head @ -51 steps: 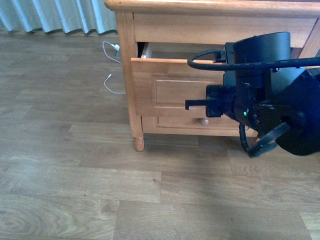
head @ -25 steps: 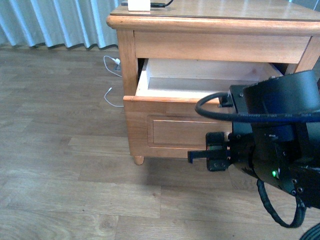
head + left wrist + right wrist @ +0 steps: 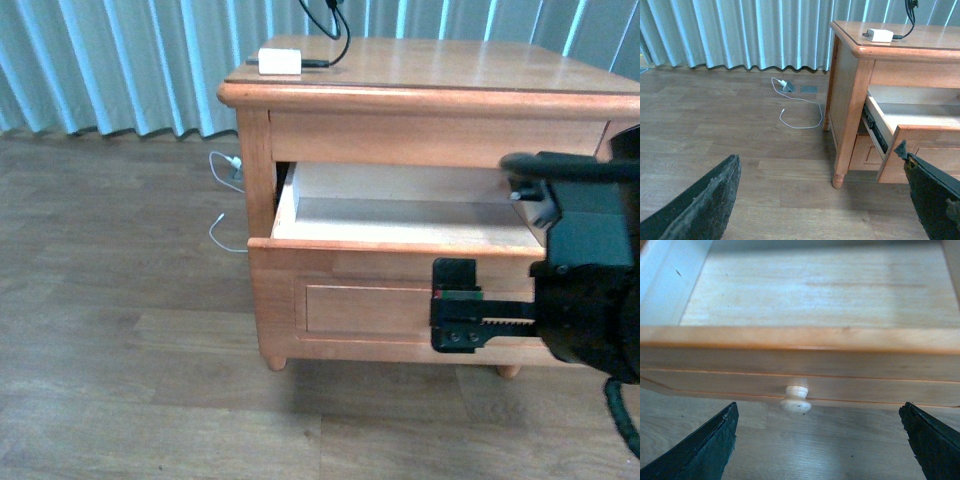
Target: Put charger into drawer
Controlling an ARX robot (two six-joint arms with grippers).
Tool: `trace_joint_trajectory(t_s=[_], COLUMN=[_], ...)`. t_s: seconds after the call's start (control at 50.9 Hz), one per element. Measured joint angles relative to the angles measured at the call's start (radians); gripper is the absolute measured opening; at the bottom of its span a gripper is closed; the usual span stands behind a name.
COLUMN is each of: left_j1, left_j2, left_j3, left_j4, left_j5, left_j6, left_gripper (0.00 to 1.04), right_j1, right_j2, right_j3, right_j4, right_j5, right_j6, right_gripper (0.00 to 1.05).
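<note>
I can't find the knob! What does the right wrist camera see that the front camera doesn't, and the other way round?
Only the right wrist view shows the round knob; in the front view the right arm is in the way. Only the front view shows the charger on top of the nightstand, the curtain and the white cable on the floor. Both show the drawer pulled open, pale inside.

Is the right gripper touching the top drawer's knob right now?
Apart. The right wrist view shows the right gripper open, its fingers spread wide to either side of the knob on the drawer, with clear gaps to both.
</note>
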Motion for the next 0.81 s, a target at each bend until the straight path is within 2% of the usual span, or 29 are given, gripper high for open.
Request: trace_joint_trajectory(t_s=[0.138, 0.275, 0.452, 0.59, 0.688, 0.806], left_j1=[0.0, 0.0, 0.0, 0.0, 0.0, 0.0], left_j2=[0.0, 0.0, 0.0, 0.0, 0.0, 0.0], left_j3=[0.0, 0.0, 0.0, 0.0, 0.0, 0.0], left_j4=[0.0, 0.0, 0.0, 0.0, 0.0, 0.0], left_j5=[0.0, 0.0, 0.0, 0.0, 0.0, 0.0], left_j6=[0.0, 0.0, 0.0, 0.0, 0.0, 0.0], left_gripper=[0.99, 0.99, 0.99, 0.99, 0.99, 0.99], right_j1=[-0.043, -0.079, -0.116, -0.169, -0.222, -0.359], right_j2=[-0.168, -0.451, -0.7, -0.964, -1.161, -1.376], right_j3=[-0.027, -0.071, -0.13, -0.204, -0.254, -0.32], right_j4=[-0.072, -0.203, -0.327, -0.491, -0.625, -0.764], right_j5=[-0.052, -0.17, -0.192, -0.229, -0.273, -0.384], right_j6=[-0.018, -0.116, -0.163, -0.18, -0.184, -0.189], right_gripper=[0.97, 0.97, 0.97, 0.97, 0.97, 0.97])
